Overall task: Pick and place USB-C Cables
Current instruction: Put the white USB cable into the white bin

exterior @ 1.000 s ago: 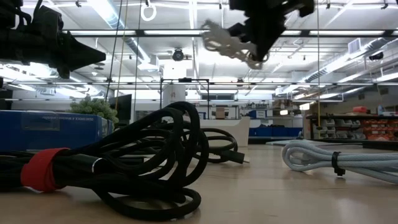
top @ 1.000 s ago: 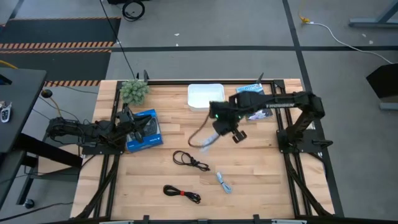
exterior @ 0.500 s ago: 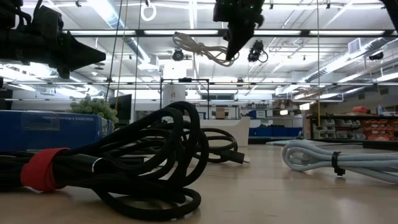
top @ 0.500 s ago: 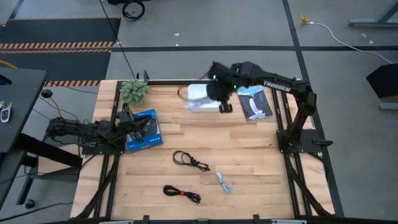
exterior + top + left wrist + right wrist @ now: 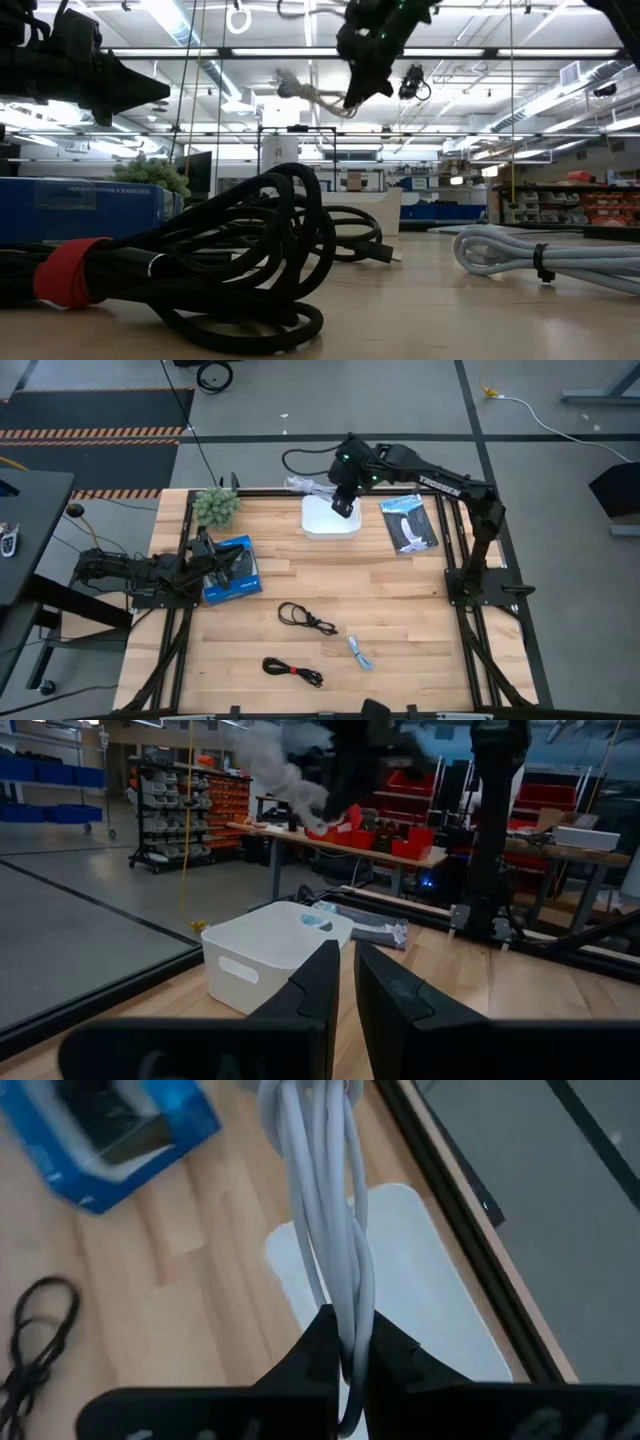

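Observation:
My right gripper (image 5: 342,506) is high in the air over the far part of the white bin (image 5: 330,528) and is shut on the white cable (image 5: 304,485). The low view shows that cable (image 5: 308,92) trailing sideways from the gripper (image 5: 358,92). On the table's near half lie the plain black cable (image 5: 305,618), the light blue cable (image 5: 360,652) and the black cable with a red tie (image 5: 293,670). My left gripper (image 5: 216,560) waits, shut, over the blue box (image 5: 233,570) at the table's left. My right gripper pinches the white cable's bundled strands (image 5: 345,1342) between its two fingers. The coil (image 5: 322,1190) stretches out beyond the fingertips as several strands lying side by side. It is lifted clear of the table and the bin, and trails toward the table's left.
A small green plant (image 5: 215,506) stands at the far left corner. A printed packet (image 5: 408,524) lies right of the bin. The bin (image 5: 268,952) sits against the far edge rail. Bare wood lies between the bin and the three cables.
My right gripper has carried the white cable from over the table's middle toward the far edge and upward, ending over the bin. It has turned on the way, and the cable has swung out toward the table's left and far side. The other cables have stayed put.

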`<state>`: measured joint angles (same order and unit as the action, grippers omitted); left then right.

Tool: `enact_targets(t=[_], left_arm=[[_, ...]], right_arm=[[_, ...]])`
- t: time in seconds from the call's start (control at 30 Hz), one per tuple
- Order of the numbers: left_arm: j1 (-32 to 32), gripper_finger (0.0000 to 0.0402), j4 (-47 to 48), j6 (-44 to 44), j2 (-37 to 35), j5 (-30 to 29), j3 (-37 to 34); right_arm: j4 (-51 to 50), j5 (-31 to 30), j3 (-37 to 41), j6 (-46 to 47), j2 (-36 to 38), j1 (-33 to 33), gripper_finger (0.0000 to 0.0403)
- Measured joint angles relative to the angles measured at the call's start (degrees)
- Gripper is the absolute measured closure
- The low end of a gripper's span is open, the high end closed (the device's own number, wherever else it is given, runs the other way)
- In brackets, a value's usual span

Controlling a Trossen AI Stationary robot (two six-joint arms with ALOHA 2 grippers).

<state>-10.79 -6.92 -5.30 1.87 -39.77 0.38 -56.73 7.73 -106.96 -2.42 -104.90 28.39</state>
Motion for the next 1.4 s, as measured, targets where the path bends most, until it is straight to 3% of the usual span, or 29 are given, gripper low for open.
enact_targets(t=[0.3,0.43,0.8,1.4], left_arm=[[0.0,0.0358,-0.07,0.01,-0.02,0.0,0.0],[0.0,0.0358,-0.04,0.01,-0.02,0.0,-0.01],[0.0,0.0358,-0.07,0.0,-0.01,-0.01,-0.01],[0.0,0.0358,-0.07,0.02,-0.02,0.0,0.0]], right_arm=[[-7.34,-0.27,0.11,2.87,-8.42,1.77,0.0385],[-9.46,-3.23,0.11,2.91,-11.34,2.48,0.0385],[-12.85,-3.09,0.13,6.48,-14.22,5.94,0.0385],[-9.98,-0.77,0.44,6.63,-19.24,4.73,0.0385]])
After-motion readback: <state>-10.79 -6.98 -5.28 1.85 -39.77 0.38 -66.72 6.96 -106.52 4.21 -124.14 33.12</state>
